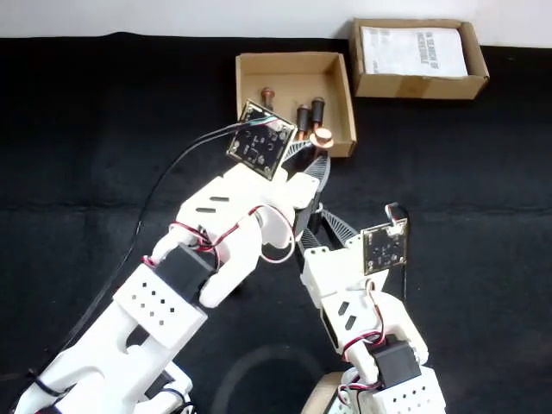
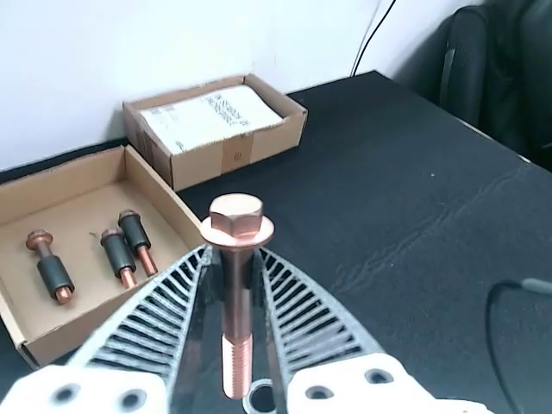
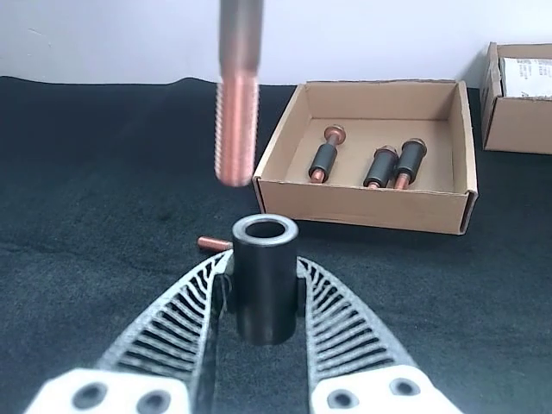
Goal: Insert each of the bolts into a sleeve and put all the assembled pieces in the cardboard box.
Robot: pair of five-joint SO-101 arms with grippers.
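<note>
My left gripper (image 2: 235, 259) is shut on a copper bolt (image 2: 233, 293), head up and threads down, by the front right corner of the cardboard box (image 1: 240, 82). The bolt's head (image 1: 322, 137) shows from above. My right gripper (image 3: 264, 267) is shut on a black sleeve (image 3: 265, 280), held upright with its hole facing up. The bolt's threaded end (image 3: 237, 138) hangs just above the sleeve and a little to one side, not inside it. Three assembled pieces (image 3: 379, 168) lie in the box (image 3: 362, 203). A loose bolt (image 3: 214, 243) lies on the cloth behind the sleeve.
A second cardboard box (image 1: 418, 82) with a printed sheet stands right of the first, near the table's far edge. Black cloth (image 1: 103, 129) covers the table. The two arms cross closely in the middle, with wires along the left arm (image 1: 164, 185).
</note>
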